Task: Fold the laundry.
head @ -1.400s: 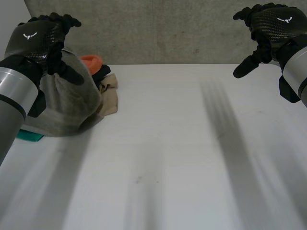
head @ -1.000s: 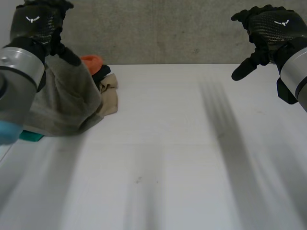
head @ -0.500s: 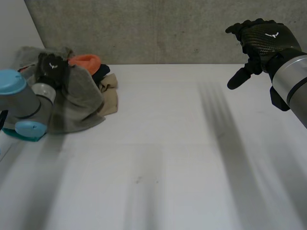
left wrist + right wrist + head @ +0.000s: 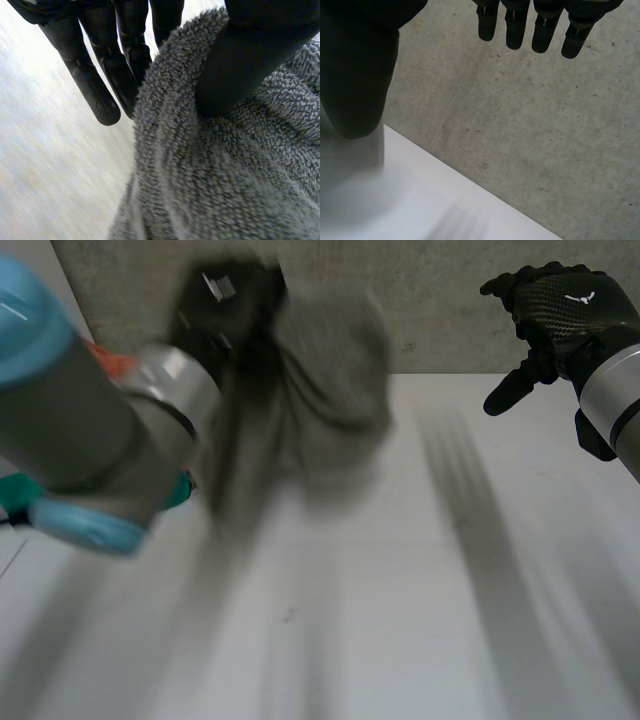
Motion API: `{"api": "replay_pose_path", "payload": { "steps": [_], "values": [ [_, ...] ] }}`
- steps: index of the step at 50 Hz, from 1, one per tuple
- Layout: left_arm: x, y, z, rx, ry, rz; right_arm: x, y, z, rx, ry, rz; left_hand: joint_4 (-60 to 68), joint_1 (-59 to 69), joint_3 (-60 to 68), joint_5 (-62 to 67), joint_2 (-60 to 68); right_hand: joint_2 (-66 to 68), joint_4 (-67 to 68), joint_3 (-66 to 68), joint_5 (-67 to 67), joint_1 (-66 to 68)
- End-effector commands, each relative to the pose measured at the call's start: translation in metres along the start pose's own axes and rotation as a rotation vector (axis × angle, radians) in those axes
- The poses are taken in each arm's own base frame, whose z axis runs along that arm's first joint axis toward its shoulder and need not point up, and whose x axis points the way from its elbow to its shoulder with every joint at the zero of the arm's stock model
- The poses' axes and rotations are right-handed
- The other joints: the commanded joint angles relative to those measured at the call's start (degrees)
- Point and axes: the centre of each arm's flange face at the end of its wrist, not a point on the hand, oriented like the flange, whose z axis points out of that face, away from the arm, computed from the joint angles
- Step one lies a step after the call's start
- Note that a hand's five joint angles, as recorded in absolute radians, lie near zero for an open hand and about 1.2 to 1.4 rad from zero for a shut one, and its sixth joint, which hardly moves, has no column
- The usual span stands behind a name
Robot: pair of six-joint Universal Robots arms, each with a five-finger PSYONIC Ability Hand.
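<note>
A grey terry towel (image 4: 335, 400) hangs in the air above the table's back left part, held up by my left hand (image 4: 225, 310). In the left wrist view the thumb (image 4: 250, 55) presses the towel (image 4: 225, 170) against the fingers (image 4: 100, 75), so the hand is shut on it near one edge. My right hand (image 4: 555, 315) floats high at the back right, away from the towel, fingers open. Its fingers (image 4: 520, 25) and thumb (image 4: 355, 75) hold nothing in the right wrist view.
An orange garment (image 4: 115, 365) and a teal item (image 4: 20, 495) peek out behind my left arm (image 4: 90, 430) at the table's left side. A grey concrete wall (image 4: 440, 300) runs along the back. The white table (image 4: 400, 610) stretches forward and right.
My left hand closed on the grey towel in the pile and swung it up and to the right, off the heap. The right hand stayed nearly in place.
</note>
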Motion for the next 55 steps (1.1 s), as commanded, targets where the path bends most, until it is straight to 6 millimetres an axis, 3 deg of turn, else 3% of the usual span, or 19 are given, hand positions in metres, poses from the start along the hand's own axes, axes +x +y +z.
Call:
{"api": "replay_pose_path", "payload": {
  "steps": [1,3,4,5,10,12,17,21,28,35,44,46,48,49,53,54,55],
  "values": [
    [0.063,0.097,-0.028,-0.317,0.046,-0.105,-0.001,0.001,0.0,-0.008,-0.004,-0.007,10.81,16.48,11.6,14.64,11.07,-2.09,-1.81,-1.99,-2.73,-2.87],
    [0.071,0.108,-0.033,-0.357,0.064,-0.121,-0.001,0.002,0.0,-0.014,-0.005,-0.016,-7.95,-2.27,-7.15,-4.12,-7.69,-2.09,-1.81,-1.99,-2.73,-2.87],
    [0.075,0.115,-0.036,-0.389,0.07,-0.125,-0.002,0.006,0.001,-0.027,-0.007,-0.03,-23.19,-17.52,-22.4,-19.36,-22.93,-2.09,-1.81,-1.99,-2.73,-2.87],
    [0.075,0.116,-0.037,-0.4,0.068,-0.123,-0.002,0.007,0.001,-0.033,-0.009,-0.042,-27.84,-22.16,-27.04,-24.01,-27.58,-2.09,-1.81,-1.99,-2.73,-2.87],
    [0.071,0.099,-0.035,-0.385,0.063,-0.12,-0.007,0.02,0.0,-0.106,-0.036,-0.13,-40.81,-35.14,-40.02,-36.99,-40.55,-2.09,-1.81,-1.99,-2.73,-2.87],
    [0.065,0.08,-0.032,-0.34,0.053,-0.125,-0.008,0.03,0.001,-0.159,-0.05,-0.177,-46.71,-41.03,-45.91,-42.88,-46.45,-2.09,-1.81,-1.99,-2.73,-2.87],
    [0.035,0.051,-0.026,-0.274,-0.007,-0.119,-0.006,0.037,-0.002,-0.225,-0.06,-0.209,-51.94,-46.26,-51.14,-48.11,-51.68,-2.09,-1.81,-1.99,-2.73,-2.87],
    [0.013,0.045,-0.028,-0.276,-0.05,-0.078,-0.009,0.046,-0.01,-0.304,-0.084,-0.194,-51.94,-46.27,-51.15,-48.11,-51.68,-2.09,-1.81,-1.99,-2.73,-2.87],
    [-0.007,0.087,-0.049,-0.44,-0.082,0.01,-0.016,0.092,-0.024,-0.498,-0.101,0.077,-51.94,-46.27,-51.15,-48.11,-51.68,-2.09,-1.81,-1.99,-2.73,-2.87],
    [0.001,0.143,-0.07,-0.592,-0.042,0.015,-0.033,0.127,-0.036,-0.544,-0.187,0.262,-52.45,-46.77,-51.65,-48.62,-52.19,-2.09,-1.81,-1.99,-2.73,-2.87],
    [0.001,0.187,-0.049,-0.594,-0.046,0.013,-0.045,0.181,-0.02,-0.587,-0.165,0.253,-44.39,-38.72,-43.6,-40.56,-44.13,2.68,2.96,2.78,2.04,1.9],
    [0.001,0.193,-0.04,-0.584,-0.048,0.017,-0.054,0.188,-0.019,-0.599,-0.157,0.231,-31.65,-25.98,-30.85,-27.82,-31.39,15.76,16.04,15.86,15.12,14.98],
    [0.001,0.198,-0.035,-0.585,-0.05,0.021,-0.059,0.19,-0.017,-0.59,-0.138,0.209,-9.35,-3.67,-8.55,-5.52,-9.08,34.72,35.0,34.82,34.08,33.94],
    [0.001,0.201,-0.03,-0.578,-0.058,0.026,-0.057,0.19,-0.012,-0.567,-0.1,0.194,11.08,16.75,11.87,14.91,11.34,67.57,67.86,67.67,66.94,66.8],
    [-0.005,0.19,-0.02,-0.541,-0.084,0.034,-0.045,0.174,-0.002,-0.441,-0.005,0.166,11.28,16.96,12.08,15.11,11.54,67.91,68.19,68.01,67.27,67.13],
    [-0.007,0.182,-0.018,-0.521,-0.093,0.035,-0.042,0.16,0.0,-0.39,0.003,0.162,11.28,16.96,12.08,15.11,11.54,67.91,68.19,68.01,67.27,67.13],
    [-0.014,0.154,-0.013,-0.454,-0.114,0.035,-0.037,0.134,-0.003,-0.303,0.005,0.146,11.28,16.96,12.08,15.11,11.54,67.91,68.19,68.01,67.27,67.13]
  ]
}}
